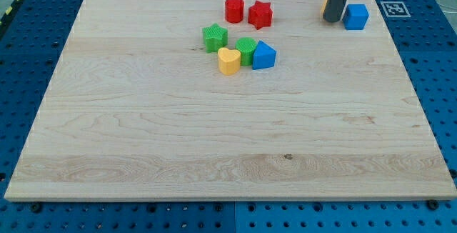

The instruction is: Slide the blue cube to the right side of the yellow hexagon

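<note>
The blue cube [356, 16] sits near the view's top right corner of the wooden board. My tip [332, 20] stands just to its left, touching or nearly touching it. Right behind the rod, on its left, a sliver of a yellow-orange block [325, 4] shows; this is the yellow hexagon, mostly hidden by the rod. The blue cube lies to the right of both the rod and that yellow block.
A red cylinder [234, 9] and a red star [260, 14] sit at top centre. Below them cluster a green star [214, 37], a yellow heart [228, 61], a green block [246, 50] and a blue triangular block [263, 55]. The board's right edge [400, 54] is close to the cube.
</note>
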Robot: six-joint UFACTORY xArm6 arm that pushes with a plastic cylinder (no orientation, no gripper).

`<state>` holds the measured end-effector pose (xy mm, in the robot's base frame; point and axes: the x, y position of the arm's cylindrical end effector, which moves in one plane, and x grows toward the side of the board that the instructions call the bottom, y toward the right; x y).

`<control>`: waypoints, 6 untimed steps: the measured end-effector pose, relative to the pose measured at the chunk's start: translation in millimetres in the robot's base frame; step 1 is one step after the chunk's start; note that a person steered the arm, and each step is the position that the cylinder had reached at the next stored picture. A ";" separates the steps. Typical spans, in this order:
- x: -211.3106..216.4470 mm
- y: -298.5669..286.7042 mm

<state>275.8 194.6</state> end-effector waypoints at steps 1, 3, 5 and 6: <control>11.3 2.3; 51.5 31.6; 4.3 38.8; 4.1 41.4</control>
